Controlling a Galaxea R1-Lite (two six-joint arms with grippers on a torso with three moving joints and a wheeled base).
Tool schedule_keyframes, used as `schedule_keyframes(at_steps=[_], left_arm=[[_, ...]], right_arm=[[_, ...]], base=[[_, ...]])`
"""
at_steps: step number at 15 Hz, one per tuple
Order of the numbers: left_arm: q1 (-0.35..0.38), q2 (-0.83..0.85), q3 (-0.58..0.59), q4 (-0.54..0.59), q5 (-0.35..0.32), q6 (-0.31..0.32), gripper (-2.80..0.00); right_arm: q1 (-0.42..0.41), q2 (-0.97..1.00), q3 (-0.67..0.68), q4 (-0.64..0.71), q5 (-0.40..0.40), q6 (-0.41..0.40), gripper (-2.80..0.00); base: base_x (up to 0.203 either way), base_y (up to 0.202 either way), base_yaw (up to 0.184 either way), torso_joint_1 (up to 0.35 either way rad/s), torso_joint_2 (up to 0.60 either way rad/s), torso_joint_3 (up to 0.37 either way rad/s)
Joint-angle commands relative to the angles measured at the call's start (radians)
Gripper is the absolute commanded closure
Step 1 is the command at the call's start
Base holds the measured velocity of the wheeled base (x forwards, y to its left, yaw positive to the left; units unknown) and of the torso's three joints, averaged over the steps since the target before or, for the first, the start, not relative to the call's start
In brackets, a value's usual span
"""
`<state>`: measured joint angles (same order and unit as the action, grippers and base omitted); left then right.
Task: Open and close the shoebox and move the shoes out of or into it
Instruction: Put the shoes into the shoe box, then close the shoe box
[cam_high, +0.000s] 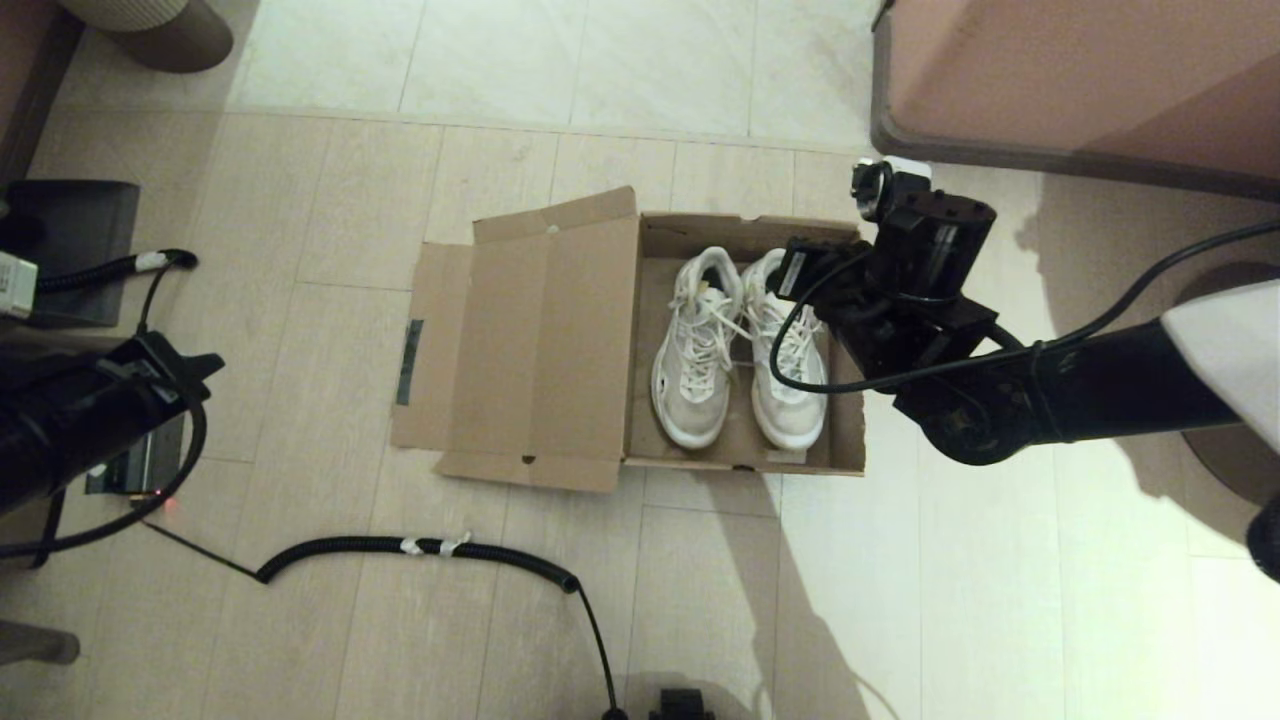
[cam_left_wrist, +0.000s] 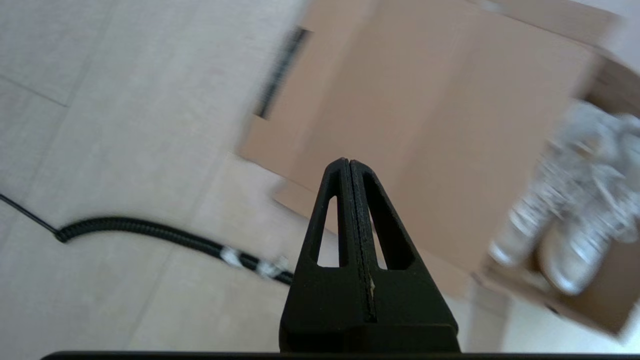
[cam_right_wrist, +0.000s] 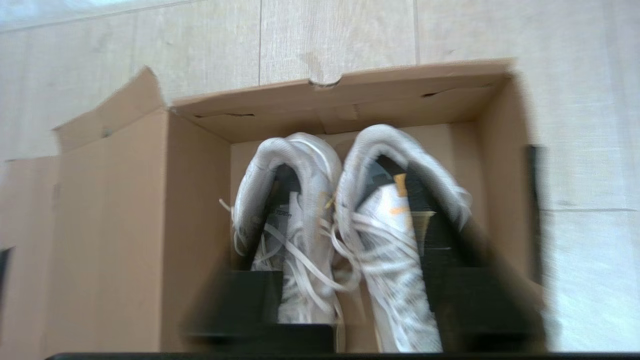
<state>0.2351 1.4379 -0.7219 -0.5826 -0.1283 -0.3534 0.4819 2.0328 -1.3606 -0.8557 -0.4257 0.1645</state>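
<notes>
Warm dim light; bright patch lower right; both wrist views motion-blurred.

A black coiled cable (cam_high: 420, 548) lies on the tiled floor (cam_high: 1000, 600), near the open shoebox

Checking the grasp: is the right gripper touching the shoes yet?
Cannot tell. In the right wrist view the open right gripper straddles the shoes in the shoebox, but blur hides any contact or gap.

Shoebox (cam_high: 540, 340) plain brown, dark tape strip; shoes (cam_high: 735, 350) white, white laces.
</notes>
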Motion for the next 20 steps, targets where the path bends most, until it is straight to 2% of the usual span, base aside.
schedule_keyframes(at_steps=[1, 3, 7, 8, 11, 16, 18, 20], left_arm=[[0.081, 0.196, -0.047, -0.047, -0.067, -0.002, 0.00], [0.116, 0.335, -0.077, -0.152, -0.149, -0.001, 0.00], [0.131, 0.635, -0.203, -0.306, -0.223, 0.004, 0.00], [0.132, 0.716, -0.266, -0.326, -0.250, 0.005, -2.80], [0.119, 0.909, -0.467, -0.382, -0.294, 0.013, -2.80], [0.028, 1.119, -0.760, -0.445, -0.322, 0.016, -2.80], [-0.017, 1.168, -0.842, -0.431, -0.320, 0.019, -2.80], [-0.044, 1.182, -0.873, -0.405, -0.317, 0.022, -2.80]], right_arm=[[-0.005, -0.146, 0.110, -0.005, 0.004, 0.008, 0.00], [-0.016, -0.224, 0.211, -0.005, 0.014, 0.038, 0.00], [-0.062, -0.316, 0.355, -0.005, 0.017, 0.079, 0.00], [-0.082, -0.346, 0.400, -0.006, 0.026, 0.082, 0.00], [-0.153, -0.404, 0.530, -0.031, 0.054, 0.085, 0.00], [-0.234, -0.422, 0.727, -0.209, 0.088, 0.083, 0.00], [-0.236, -0.421, 0.758, -0.216, 0.090, 0.097, 0.00], [-0.236, -0.417, 0.768, -0.217, 0.097, 0.129, 0.00]], base=[[0.000, 0.000, 0.000, 0.000, 0.00, 0.000], [0.000, 0.000, 0.000, 0.000, 0.00, 0.000], [0.000, 0.000, 0.000, 0.000, 0.00, 0.000], [0.000, 0.000, 0.000, 0.000, 0.00, 0.000], [0.000, 0.000, 0.000, 0.000, 0.00, 0.000], [0.000, 0.000, 0.000, 0.000, 0.00, 0.000], [0.000, 0.000, 0.000, 0.000, 0.00, 0.000], [0.000, 0.000, 0.000, 0.000, 0.00, 0.000]])
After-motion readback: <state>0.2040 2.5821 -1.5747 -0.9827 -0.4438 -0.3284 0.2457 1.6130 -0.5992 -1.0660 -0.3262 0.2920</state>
